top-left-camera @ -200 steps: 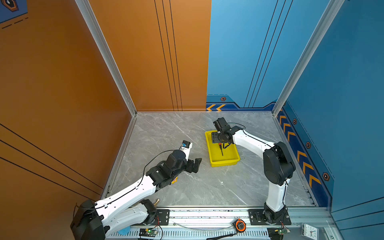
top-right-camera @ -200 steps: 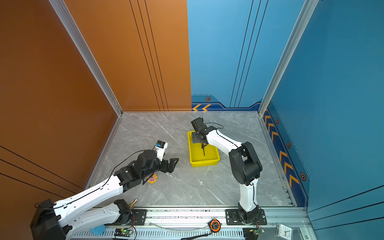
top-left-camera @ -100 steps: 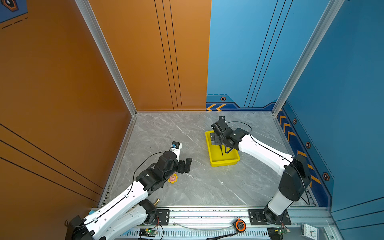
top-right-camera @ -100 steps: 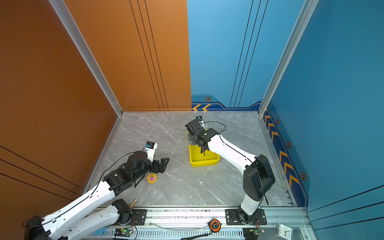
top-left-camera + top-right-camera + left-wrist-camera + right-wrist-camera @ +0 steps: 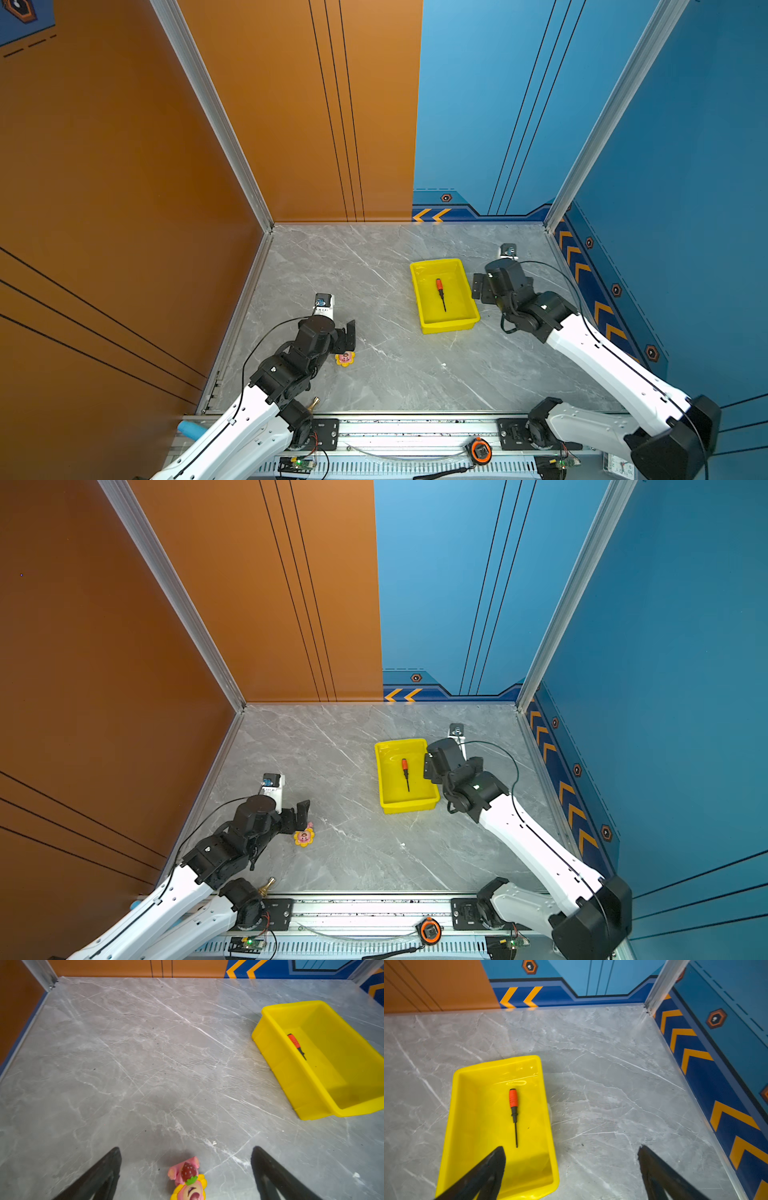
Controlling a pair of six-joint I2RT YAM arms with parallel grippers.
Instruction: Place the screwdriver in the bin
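Orange-handled screwdriver [image 5: 513, 1109] is seen lying in the bin [image 5: 446, 1126].
Judged light, stiff; best gripped at its ribbed handle; both claws, left claw [image 5: 186, 1174] and right claw [image 5: 571, 1172], are spread, empty.

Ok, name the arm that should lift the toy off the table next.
Left. The left hand is open right beside the flower toy, with the toy between its fingers in the wrist view. The right hand is across the table beside the bin.
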